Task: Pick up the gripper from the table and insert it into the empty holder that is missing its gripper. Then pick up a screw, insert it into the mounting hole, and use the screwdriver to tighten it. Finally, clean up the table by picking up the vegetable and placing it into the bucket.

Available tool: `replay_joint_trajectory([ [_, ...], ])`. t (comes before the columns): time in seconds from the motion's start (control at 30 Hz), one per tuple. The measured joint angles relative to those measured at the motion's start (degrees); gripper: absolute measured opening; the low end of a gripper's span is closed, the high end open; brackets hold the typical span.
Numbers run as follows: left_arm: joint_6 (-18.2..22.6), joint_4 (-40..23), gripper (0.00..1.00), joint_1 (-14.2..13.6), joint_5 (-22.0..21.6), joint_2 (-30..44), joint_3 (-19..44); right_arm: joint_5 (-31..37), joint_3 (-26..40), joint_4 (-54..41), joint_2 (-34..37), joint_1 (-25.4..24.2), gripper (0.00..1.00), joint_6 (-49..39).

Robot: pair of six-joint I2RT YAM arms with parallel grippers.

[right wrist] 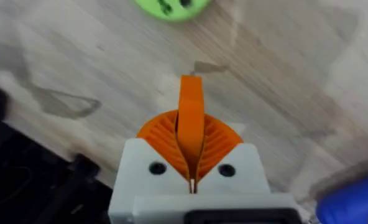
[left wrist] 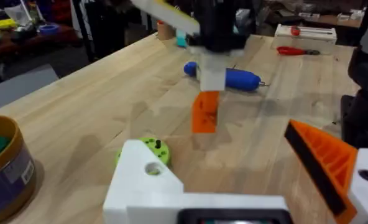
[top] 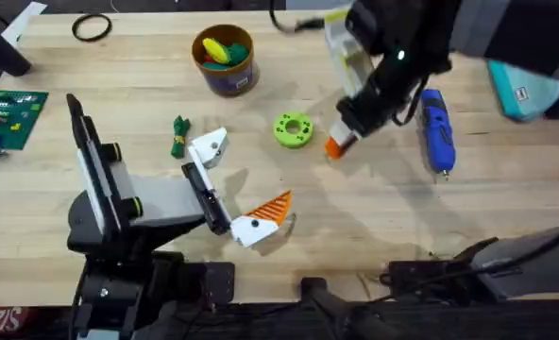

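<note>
Overhead, right pincer point(right wrist: 192, 163) clenched on ribbed orange wedge gripper point(right wrist: 191, 118), bare-bracket left pincer point(top: 230, 189) released, woodgrain table point(top: 374, 217).

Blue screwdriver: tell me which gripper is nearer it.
Right. The right gripper, shut on the gripper, hangs beside the screwdriver; the left gripper sits across the table by the vegetable.

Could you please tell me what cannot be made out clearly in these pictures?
Overhead: the right arm hides most of the gripper it holds; just its orange tip shows.
Left wrist: the bucket is cut off by the edge.
Right wrist: the screwdriver is cut by the corner and blurred.
Overhead: the vegetable is too small for detail.
</note>
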Motion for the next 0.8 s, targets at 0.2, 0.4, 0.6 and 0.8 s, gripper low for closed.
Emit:
replay_joint_trajectory([
  [0.2, 0.00, 0.00, 0.990, 0.00, 0.00, 0.00, 0.00, -10.88, 3.94, -0.16, -1.00, -1.55, 0.009, 0.04],
  [0.4, 0.02, -0.02, 0.990, 0.00, 0.00, 0.00, 0.00, -21.93, 3.92, 2.78, -3.96, -4.77, 0.009, 0.16],
  [0.6, 0.02, -0.02, 0.990, 0.00, 0.00, 0.00, 0.00, -36.29, 0.41, 12.30, -7.82, -7.34, 0.009, 0.20],
  [0.8, 0.00, -0.02, 0.990, 0.00, 0.00, 0.02, 0.00, -51.14, -10.81, 29.65, -6.27, -7.33, 0.008, 4.48],
])
